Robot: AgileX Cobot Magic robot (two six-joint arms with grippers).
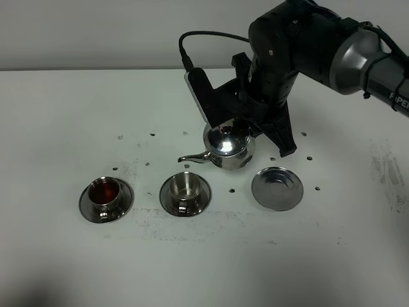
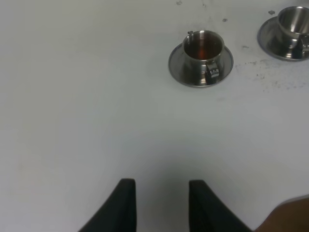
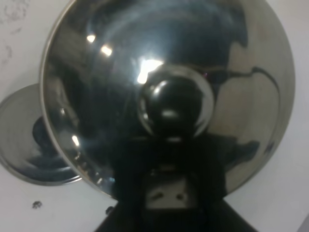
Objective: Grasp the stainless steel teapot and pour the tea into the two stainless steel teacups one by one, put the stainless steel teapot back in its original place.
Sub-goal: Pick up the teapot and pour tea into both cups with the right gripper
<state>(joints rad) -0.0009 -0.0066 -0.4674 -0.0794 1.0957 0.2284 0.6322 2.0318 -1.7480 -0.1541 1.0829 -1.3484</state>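
Exterior high view has the right gripper carrying the stainless steel teapot tilted above the middle of the counter. Its spout aims toward the left edge and ends just beyond the far rim of the empty teacup. The jaws are hidden by the pot and wrist, but the pot hangs clear of the surface, so I judge them to be pinching its loop handle. The filled teacup, nearer the left edge, shows red-brown tea, so 1 of 2 pours looks done. The bare saucer, the pot's home, sits toward the right edge in the same row along the front. The left gripper hangs idle, jaws spread with nothing between them.

To pour well, bring the spout tip over the empty cup's mouth before tipping further, as it appears short of the rim. Rotate slowly and keep the tip low so the thin stream does not overshoot. A steep tilt could loosen the lid. Level the pot before travelling to the bare saucer.
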